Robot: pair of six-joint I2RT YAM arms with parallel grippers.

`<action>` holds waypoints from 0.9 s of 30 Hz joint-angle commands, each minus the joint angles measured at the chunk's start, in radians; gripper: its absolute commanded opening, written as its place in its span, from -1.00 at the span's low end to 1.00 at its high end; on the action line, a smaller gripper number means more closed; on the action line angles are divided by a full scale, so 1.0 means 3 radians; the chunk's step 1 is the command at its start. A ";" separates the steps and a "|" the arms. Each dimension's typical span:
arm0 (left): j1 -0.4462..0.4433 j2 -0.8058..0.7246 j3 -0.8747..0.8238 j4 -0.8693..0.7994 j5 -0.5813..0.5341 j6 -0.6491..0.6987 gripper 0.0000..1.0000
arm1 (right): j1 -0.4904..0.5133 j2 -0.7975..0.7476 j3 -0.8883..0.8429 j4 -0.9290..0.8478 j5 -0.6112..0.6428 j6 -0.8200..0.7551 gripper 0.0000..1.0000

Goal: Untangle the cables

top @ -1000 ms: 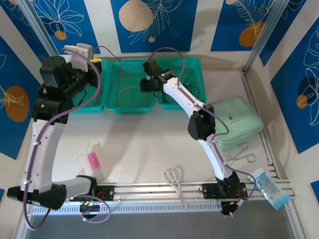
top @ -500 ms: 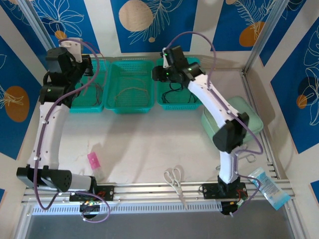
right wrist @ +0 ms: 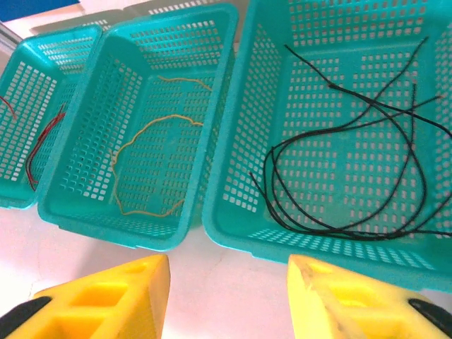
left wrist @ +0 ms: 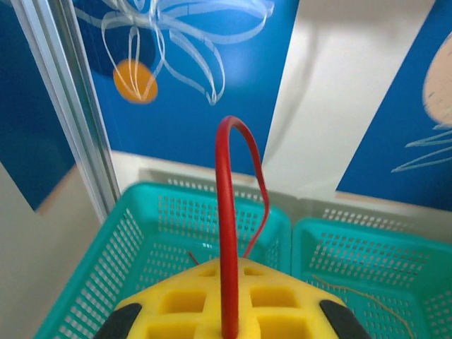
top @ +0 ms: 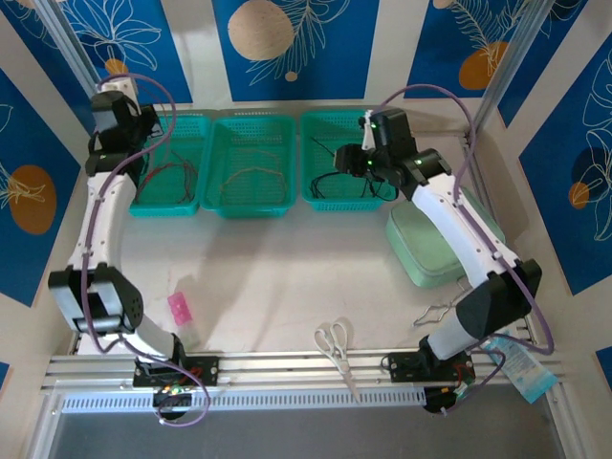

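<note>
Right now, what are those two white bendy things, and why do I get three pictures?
They are two robot arms, left and right, bolted to a table. One picture looks down from above. The other two come from a little camera on each arm's wrist, so you see its yellow pincer up close. The left pincer is shut on a red cable, holding it up over the left basket. The right pincer is open and holds nothing. In front of it are the middle basket with a yellow-tan cable and the right basket with black cables. On the table also lie scissors, a pink thing and a green pouch.
</note>
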State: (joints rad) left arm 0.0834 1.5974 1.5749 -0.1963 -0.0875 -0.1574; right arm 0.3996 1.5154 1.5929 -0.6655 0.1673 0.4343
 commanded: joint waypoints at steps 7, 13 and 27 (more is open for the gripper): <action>0.0014 0.0802 0.0183 -0.0077 -0.0257 -0.0080 -1.00 | -0.0315 -0.0488 -0.0208 -0.0021 -0.0200 0.0035 -0.05; 0.0011 0.1173 0.0269 -0.0240 -0.0026 -0.0327 -1.00 | -0.0461 -0.0654 -0.0325 -0.0064 -0.0260 0.0071 -0.05; 0.0204 0.2110 0.1186 -0.1308 0.0320 -0.0600 -1.00 | -0.0685 -0.0894 -0.0467 -0.0206 -0.0338 0.0003 -0.04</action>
State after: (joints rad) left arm 0.1150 2.1807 1.8629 -0.4461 -0.0410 -0.3019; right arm 0.2008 1.2682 1.4609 -0.7025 0.0956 0.4450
